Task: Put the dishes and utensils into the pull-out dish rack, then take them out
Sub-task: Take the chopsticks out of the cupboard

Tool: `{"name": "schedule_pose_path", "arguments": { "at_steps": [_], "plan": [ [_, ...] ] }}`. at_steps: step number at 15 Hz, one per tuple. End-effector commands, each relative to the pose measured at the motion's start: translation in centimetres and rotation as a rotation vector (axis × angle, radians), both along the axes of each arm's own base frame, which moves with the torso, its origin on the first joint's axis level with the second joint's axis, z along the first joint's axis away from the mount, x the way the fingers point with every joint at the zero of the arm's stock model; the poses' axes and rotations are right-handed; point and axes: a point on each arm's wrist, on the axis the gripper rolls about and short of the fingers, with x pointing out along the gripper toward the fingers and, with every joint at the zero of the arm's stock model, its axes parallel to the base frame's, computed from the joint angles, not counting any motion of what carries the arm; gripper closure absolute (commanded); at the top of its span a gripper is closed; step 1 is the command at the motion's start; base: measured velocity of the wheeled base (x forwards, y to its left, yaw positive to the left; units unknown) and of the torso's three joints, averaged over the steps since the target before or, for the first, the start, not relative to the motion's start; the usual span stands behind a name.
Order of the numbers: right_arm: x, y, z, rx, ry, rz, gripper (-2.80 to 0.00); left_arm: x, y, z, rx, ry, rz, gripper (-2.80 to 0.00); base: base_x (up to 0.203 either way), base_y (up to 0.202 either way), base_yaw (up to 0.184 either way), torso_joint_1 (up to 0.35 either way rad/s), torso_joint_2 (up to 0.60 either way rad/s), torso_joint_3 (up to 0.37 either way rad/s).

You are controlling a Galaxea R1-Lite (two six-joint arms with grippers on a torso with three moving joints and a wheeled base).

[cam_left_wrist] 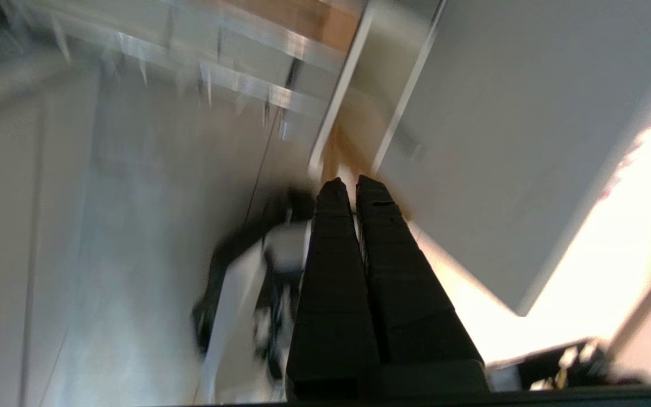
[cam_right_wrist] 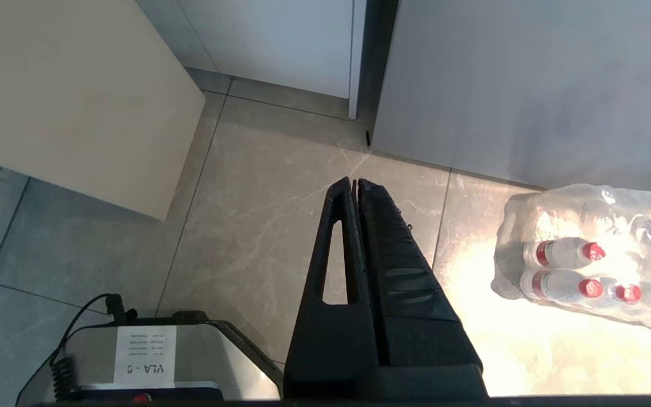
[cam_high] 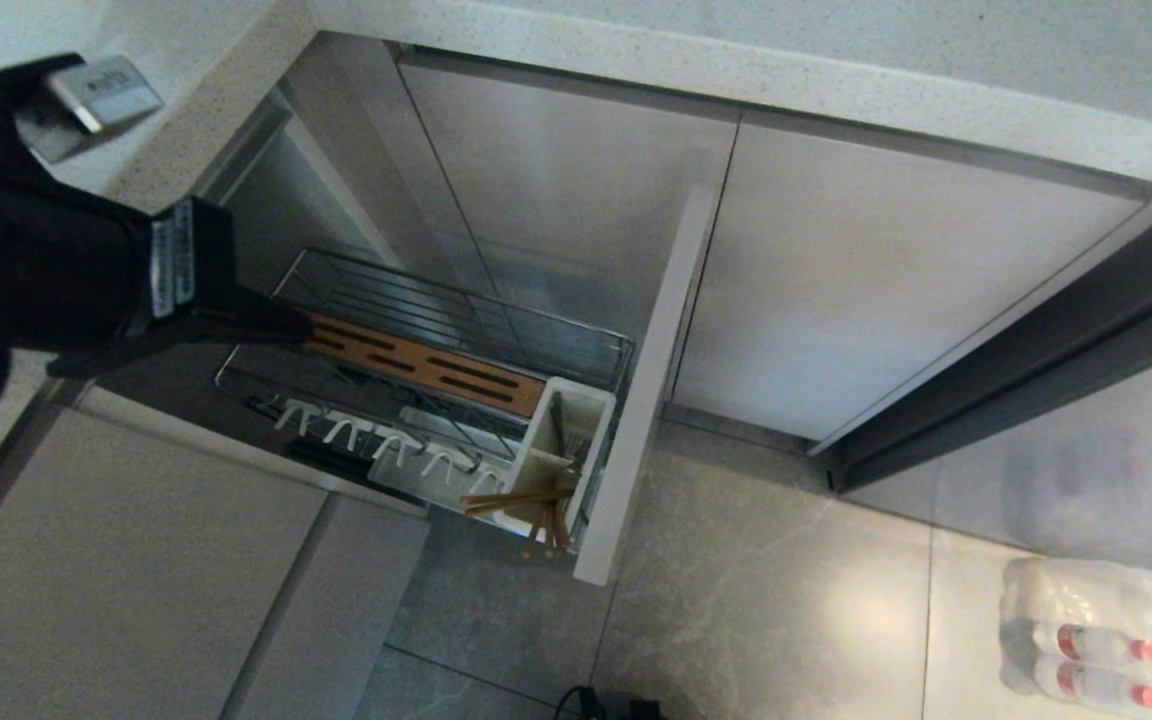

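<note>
The rack (cam_high: 416, 350) stood pulled out from the cabinet, its beige front panel (cam_high: 651, 380) jutting over the floor. Inside, the brown wooden strip (cam_high: 426, 362) ran along the middle and the white prongs (cam_high: 386, 440) along the near side, with no plate or bowl on them. The white caddy (cam_high: 566, 440) sat in the corner against the panel. The chopsticks (cam_high: 526, 505) leaned out of it over the rack's near edge, and the fork (cam_high: 576, 445) stood inside it, only partly visible.

The left gripper (cam_high: 286, 325) hung over the rack's left end, fingers pressed together and holding nothing; it hid the middle of that end. The right gripper (cam_right_wrist: 355, 182) hung low over the floor tiles, also closed and empty, well apart from the rack.

A shrink-wrapped pack of bottles (cam_high: 1106, 640) lay on the floor to the right. The counter (cam_high: 736, 70) ran above the closed cabinet doors (cam_high: 876, 280).
</note>
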Motion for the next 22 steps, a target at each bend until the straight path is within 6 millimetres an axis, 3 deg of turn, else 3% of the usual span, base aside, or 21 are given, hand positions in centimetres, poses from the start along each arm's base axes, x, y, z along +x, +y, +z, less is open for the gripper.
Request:
{"name": "schedule_pose_path", "arguments": {
  "at_steps": [1,4,8,11,14,18,19,22],
  "plan": [
    [0.0,0.0,0.0,0.0,0.001,0.0,0.0,2.0,-1.5,-2.2,0.05,0.098,-0.016,0.0,0.0,0.0,0.0,0.0,0.0,0.0],
    [0.0,0.0,0.0,0.0,0.001,0.0,0.0,4.0,-3.0,-5.8,0.093,0.252,-0.022,0.0,0.0,0.0,0.0,0.0,0.0,0.0],
    [0.0,0.0,0.0,0.0,0.001,0.0,0.0,5.9,-4.3,-8.6,0.144,0.408,-0.047,0.0,0.0,0.0,0.0,0.0,0.0,0.0],
    [0.0,0.0,0.0,0.0,0.001,0.0,0.0,7.1,-5.0,-9.5,0.073,0.521,-0.12,0.0,0.0,0.0,0.0,0.0,0.0,0.0],
    [0.0,0.0,0.0,0.0,0.0,0.0,0.0,8.1,-4.8,-9.0,0.027,0.51,-0.113,0.0,0.0,0.0,0.0,0.0,0.0,0.0],
    [0.0,0.0,0.0,0.0,0.001,0.0,0.0,10.0,-4.7,-10.5,0.041,0.556,-0.081,0.0,0.0,0.0,0.0,0.0,0.0,0.0],
    [0.0,0.0,0.0,0.0,0.001,0.0,0.0,10.3,-4.8,-10.8,0.044,0.567,-0.078,-2.8,0.0,0.0,0.0,0.0,0.0,0.0],
    [0.0,0.0,0.0,0.0,0.001,0.0,0.0,11.0,-5.0,-11.3,0.046,0.581,-0.072,-2.8,0.0,0.0,0.0,0.0,0.0,0.0]
  ]
}}
